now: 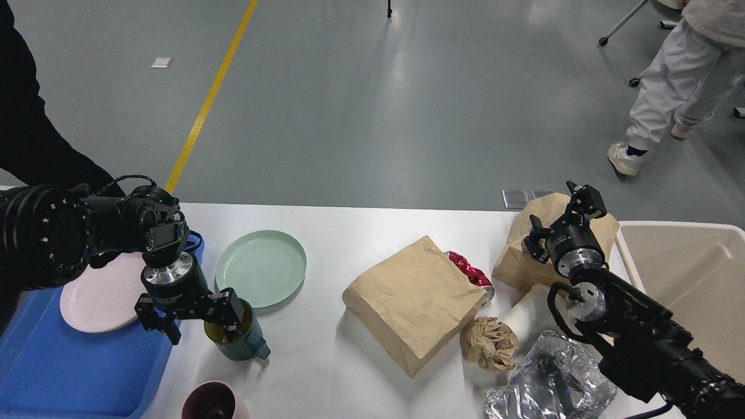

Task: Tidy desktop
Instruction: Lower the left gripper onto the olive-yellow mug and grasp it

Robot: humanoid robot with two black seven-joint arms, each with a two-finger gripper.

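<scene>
White counter [349,233] fills the lower view, where the left tool [195,320] hangs spread over a teal mug [241,340] beside the green plate [261,267], while the right tool [561,218] hovers spread above a paper bag [524,256].

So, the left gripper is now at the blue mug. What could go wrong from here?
1. One finger of the open left gripper seems to sit inside the blue mug; an off-centre close might tip it toward the green plate.
2. Moving it toward the blue tray might bump the pink cup.
</scene>
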